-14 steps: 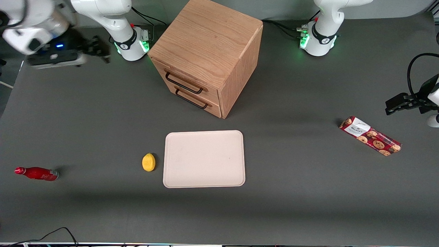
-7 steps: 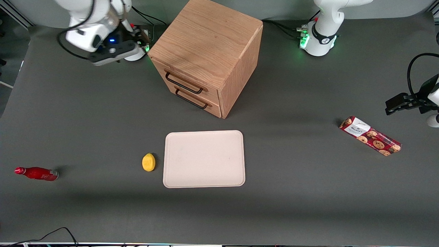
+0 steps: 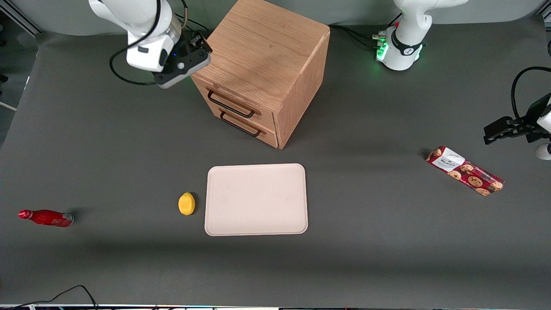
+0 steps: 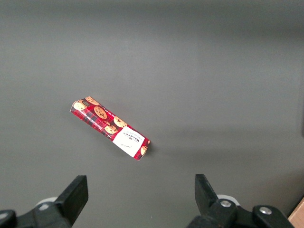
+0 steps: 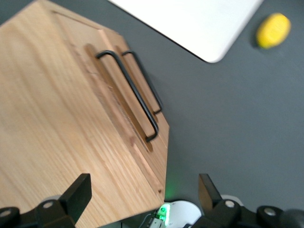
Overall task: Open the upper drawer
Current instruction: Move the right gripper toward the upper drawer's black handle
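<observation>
The oak cabinet (image 3: 262, 56) stands on the grey table with both drawers shut. The upper drawer (image 3: 234, 100) carries a long dark bar handle (image 3: 231, 103), and it also shows in the right wrist view (image 5: 128, 92). The matching lower drawer (image 3: 247, 127) sits just under it. My right gripper (image 3: 200, 43) hovers over the cabinet's top corner toward the working arm's end, above the upper handle and apart from it. In the right wrist view the gripper (image 5: 142, 192) is open and empty, its fingertips (image 5: 80, 191) wide apart over the cabinet's top.
A beige tray (image 3: 256, 199) lies in front of the cabinet, nearer the front camera, with a lemon (image 3: 186, 203) beside it. A red bottle (image 3: 45, 217) lies toward the working arm's end. A cookie packet (image 3: 465, 170) lies toward the parked arm's end.
My right gripper has swung in from the working arm's end of the table to the cabinet's top corner. The drawers and the other objects have not moved.
</observation>
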You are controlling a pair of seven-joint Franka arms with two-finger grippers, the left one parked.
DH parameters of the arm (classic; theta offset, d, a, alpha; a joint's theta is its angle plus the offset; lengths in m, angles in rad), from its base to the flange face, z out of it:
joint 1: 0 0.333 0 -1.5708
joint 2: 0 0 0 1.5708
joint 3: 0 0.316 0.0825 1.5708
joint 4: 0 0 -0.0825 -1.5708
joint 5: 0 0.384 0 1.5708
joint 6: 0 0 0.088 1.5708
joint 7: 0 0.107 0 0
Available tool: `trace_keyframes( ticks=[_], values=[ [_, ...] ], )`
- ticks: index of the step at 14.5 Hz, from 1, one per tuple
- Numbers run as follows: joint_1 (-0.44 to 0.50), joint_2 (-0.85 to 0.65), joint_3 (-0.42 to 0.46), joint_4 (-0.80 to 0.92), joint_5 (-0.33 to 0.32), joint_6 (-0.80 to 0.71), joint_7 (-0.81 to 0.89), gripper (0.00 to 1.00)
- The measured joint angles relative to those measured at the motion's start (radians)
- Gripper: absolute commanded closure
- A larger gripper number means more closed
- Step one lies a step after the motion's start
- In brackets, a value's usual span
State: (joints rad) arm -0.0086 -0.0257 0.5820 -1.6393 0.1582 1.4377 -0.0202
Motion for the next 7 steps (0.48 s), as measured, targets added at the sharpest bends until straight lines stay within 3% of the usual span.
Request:
trace_keyframes(
  ticks=[3, 7],
  values=[
    [0.0, 0.114, 0.002, 0.043, 0.064, 0.024, -0.122, 0.0],
    [0.0, 0.228, 0.003, 0.047, 0.073, 0.078, -0.286, 0.0]
  ],
)
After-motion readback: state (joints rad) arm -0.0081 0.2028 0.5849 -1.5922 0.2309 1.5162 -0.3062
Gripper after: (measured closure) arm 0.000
